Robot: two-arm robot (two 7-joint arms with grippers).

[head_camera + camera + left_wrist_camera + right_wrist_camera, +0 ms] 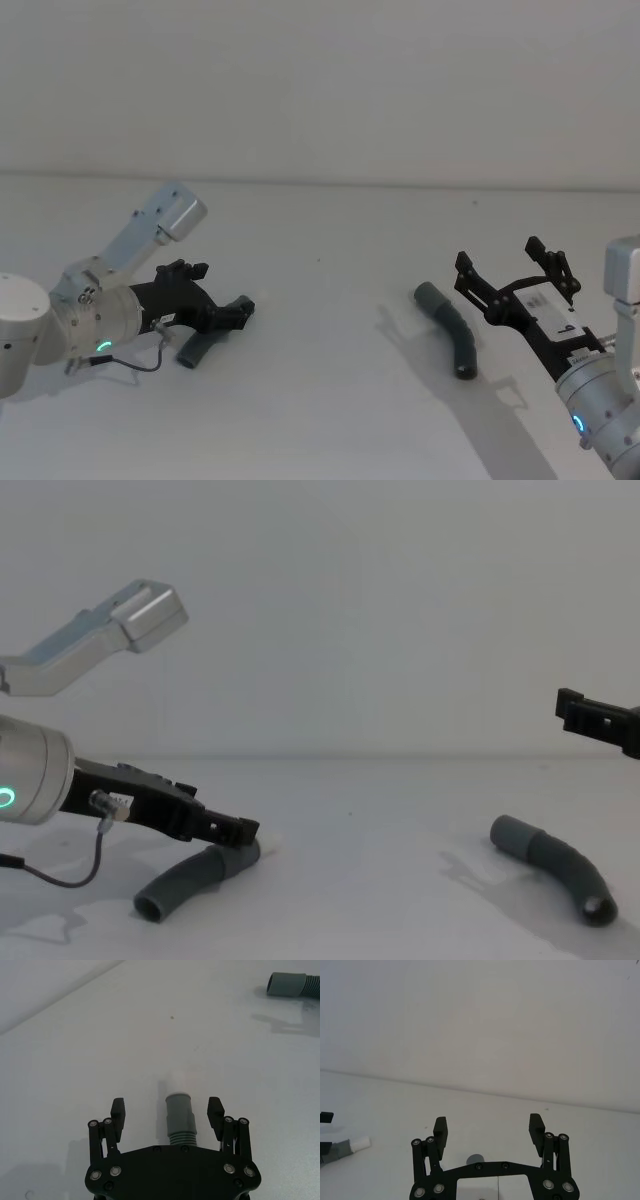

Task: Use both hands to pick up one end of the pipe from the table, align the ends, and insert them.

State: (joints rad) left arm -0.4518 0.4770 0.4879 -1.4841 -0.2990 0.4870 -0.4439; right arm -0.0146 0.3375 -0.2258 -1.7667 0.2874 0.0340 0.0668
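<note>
Two dark grey ribbed pipe pieces lie on the white table (330, 400). The left piece (194, 350) (185, 882) lies under my left gripper (222, 292) (240, 830). That gripper is low over the table and open. Its fingers (118, 1110) stand on either side of the smooth grey cuff (179, 1110), with a gap on each side. The right piece (452, 328) (558, 865) lies curved, with its wider socket end (286, 984) toward the middle. My right gripper (498, 255) (488, 1122) hangs open above and just right of it, holding nothing.
A plain white wall (320, 80) rises behind the table's far edge. The middle of the table between the two pieces is bare. The left arm's silver link (120, 630) juts up over the left side.
</note>
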